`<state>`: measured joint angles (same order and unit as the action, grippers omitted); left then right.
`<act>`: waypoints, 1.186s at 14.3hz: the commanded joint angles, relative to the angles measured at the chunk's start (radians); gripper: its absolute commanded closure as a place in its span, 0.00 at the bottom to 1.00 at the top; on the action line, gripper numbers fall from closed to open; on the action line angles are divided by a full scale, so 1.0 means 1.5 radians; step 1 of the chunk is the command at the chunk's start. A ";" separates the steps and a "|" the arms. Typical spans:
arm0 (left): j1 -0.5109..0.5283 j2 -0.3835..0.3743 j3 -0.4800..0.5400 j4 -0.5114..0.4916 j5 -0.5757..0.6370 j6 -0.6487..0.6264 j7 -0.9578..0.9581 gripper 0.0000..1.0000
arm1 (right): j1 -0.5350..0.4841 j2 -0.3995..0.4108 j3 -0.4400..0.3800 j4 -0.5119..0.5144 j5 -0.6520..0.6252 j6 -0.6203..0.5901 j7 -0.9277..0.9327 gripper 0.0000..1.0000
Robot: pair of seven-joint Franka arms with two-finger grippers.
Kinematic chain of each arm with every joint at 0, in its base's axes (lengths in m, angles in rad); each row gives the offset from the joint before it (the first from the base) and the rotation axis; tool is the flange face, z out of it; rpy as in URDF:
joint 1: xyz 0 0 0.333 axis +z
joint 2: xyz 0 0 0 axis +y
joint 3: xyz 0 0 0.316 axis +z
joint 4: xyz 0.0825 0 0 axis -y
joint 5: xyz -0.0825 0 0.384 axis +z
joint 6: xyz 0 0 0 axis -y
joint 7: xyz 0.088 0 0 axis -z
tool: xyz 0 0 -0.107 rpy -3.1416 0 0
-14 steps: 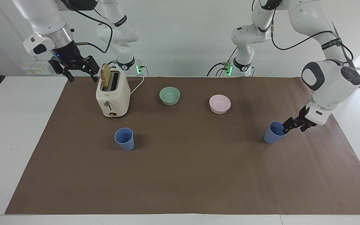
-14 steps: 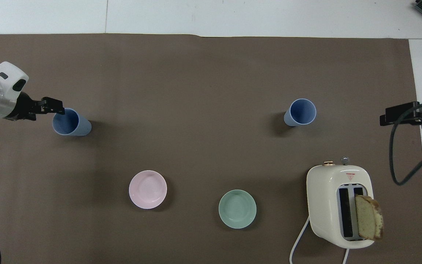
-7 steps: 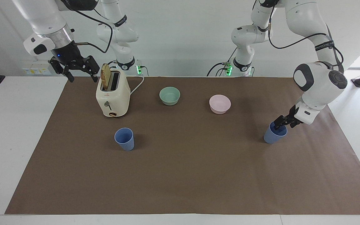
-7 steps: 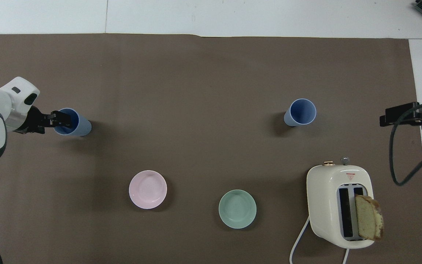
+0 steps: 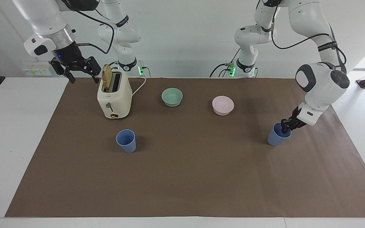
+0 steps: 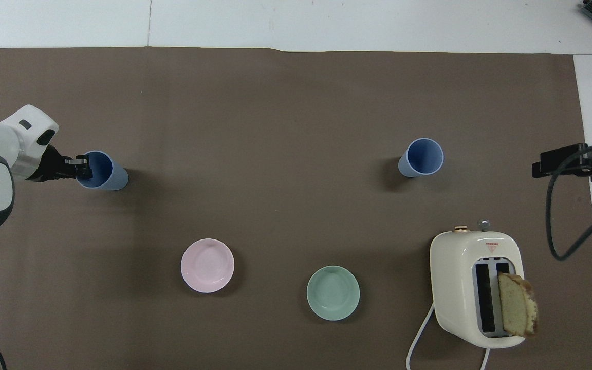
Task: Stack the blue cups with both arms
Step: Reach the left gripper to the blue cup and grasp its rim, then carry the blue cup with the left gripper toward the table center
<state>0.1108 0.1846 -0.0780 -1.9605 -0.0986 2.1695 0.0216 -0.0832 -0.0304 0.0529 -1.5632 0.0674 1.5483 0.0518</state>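
One blue cup point(image 5: 277, 137) point(image 6: 110, 176) stands upright on the brown mat at the left arm's end of the table. My left gripper point(image 5: 285, 126) point(image 6: 83, 167) is closing on that cup's rim, one finger inside the cup and one outside. The other blue cup point(image 5: 126, 141) point(image 6: 421, 157) stands free toward the right arm's end, farther from the robots than the toaster. My right gripper point(image 5: 84, 78) point(image 6: 563, 160) hangs open and empty in the air beside the toaster, over the mat's edge; that arm waits.
A cream toaster point(image 5: 114, 99) point(image 6: 460, 267) with a slice of bread in it stands near the right arm. A mint-green bowl point(image 5: 172, 97) point(image 6: 333, 293) and a pale pink bowl point(image 5: 222, 105) point(image 6: 207, 265) sit between the arms' bases, nearer to the robots than the cups.
My left gripper has moved in onto the cup's rim and is closing on it. The cup, the right arm and everything else stay where they were.
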 commanded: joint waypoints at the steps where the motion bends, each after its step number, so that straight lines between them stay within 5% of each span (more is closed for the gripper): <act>1: -0.012 0.008 0.007 0.028 0.000 0.005 0.015 1.00 | -0.008 -0.018 0.004 -0.018 -0.009 -0.002 -0.018 0.00; 11: -0.038 -0.039 -0.060 0.144 -0.006 -0.159 -0.087 1.00 | -0.008 -0.018 0.004 -0.018 -0.009 -0.002 -0.018 0.00; 17: -0.208 -0.027 -0.072 0.145 0.002 -0.137 -0.296 1.00 | -0.008 -0.018 0.004 -0.018 -0.009 -0.002 -0.018 0.00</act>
<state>-0.1218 0.1224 -0.1994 -1.7567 -0.1000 1.9512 -0.3276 -0.0838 -0.0312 0.0529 -1.5648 0.0674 1.5483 0.0518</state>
